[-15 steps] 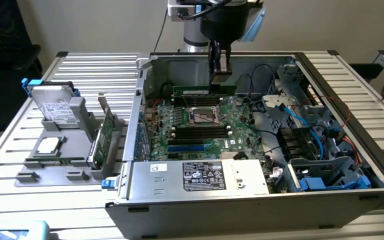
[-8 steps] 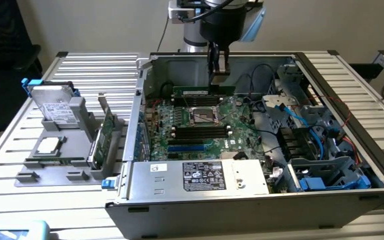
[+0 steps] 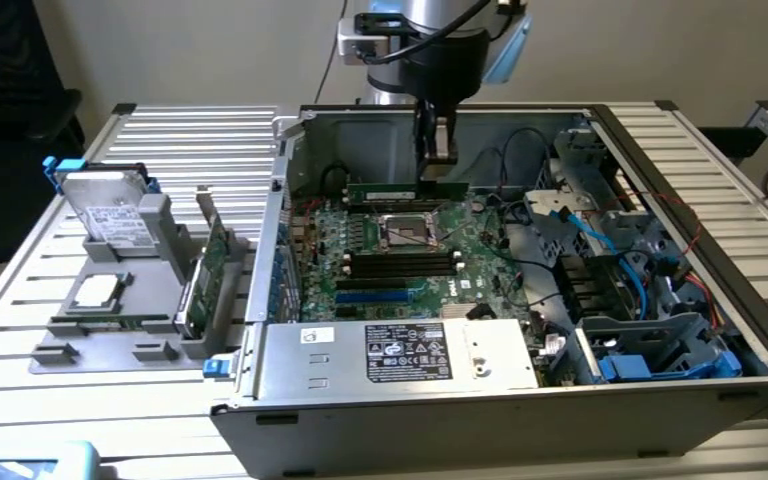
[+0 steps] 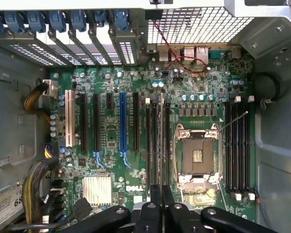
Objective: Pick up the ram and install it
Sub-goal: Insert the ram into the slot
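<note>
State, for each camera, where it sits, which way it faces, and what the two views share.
Exterior view: off the arm, raised, looking down slantwise into the open computer case; the arm and pincer show.
Wrist view: on the wrist, facing straight down at the motherboard; the pincer shows.
Shared: the pincer, the ram it grips, the motherboard, the processor socket.

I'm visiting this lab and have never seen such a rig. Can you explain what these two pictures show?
A robot arm hangs over an open computer case on a slatted table. One picture comes from a camera off the arm; the other from a camera on its wrist, looking down at the motherboard. The gripper is shut on the ram, a thin green memory stick, holding it above the board. On the exterior view's left, a grey tray carries a hard drive, a square processor chip and an upright expansion card.
</note>
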Tool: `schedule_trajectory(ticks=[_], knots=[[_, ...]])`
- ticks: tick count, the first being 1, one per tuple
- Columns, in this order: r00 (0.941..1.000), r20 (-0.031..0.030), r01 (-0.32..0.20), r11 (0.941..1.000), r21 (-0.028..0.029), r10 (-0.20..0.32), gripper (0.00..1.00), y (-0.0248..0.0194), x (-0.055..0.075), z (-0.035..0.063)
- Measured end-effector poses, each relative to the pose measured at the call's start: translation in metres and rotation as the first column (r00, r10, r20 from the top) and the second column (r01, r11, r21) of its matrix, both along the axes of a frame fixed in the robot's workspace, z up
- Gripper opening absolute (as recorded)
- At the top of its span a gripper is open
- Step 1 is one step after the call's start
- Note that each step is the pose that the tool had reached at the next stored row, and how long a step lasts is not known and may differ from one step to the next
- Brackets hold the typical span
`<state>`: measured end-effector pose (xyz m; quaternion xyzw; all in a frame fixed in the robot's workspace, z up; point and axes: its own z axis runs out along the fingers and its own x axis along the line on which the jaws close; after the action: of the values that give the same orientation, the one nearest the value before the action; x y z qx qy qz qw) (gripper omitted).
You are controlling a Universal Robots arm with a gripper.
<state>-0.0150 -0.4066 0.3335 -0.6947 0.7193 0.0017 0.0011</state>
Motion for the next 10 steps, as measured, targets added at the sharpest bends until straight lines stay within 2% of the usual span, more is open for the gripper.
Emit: schedule_trajectory(ticks=[8, 10], knots=[[1.0000, -0.0001, 0.000, 1.0000, -0.0049, 0.000, 0.13, 0.0000, 0.000, -0.0139], [1.0000, -0.0001, 0.000, 1.0000, -0.0086, 0.000, 0.13, 0.0000, 0.000, -0.0167]])
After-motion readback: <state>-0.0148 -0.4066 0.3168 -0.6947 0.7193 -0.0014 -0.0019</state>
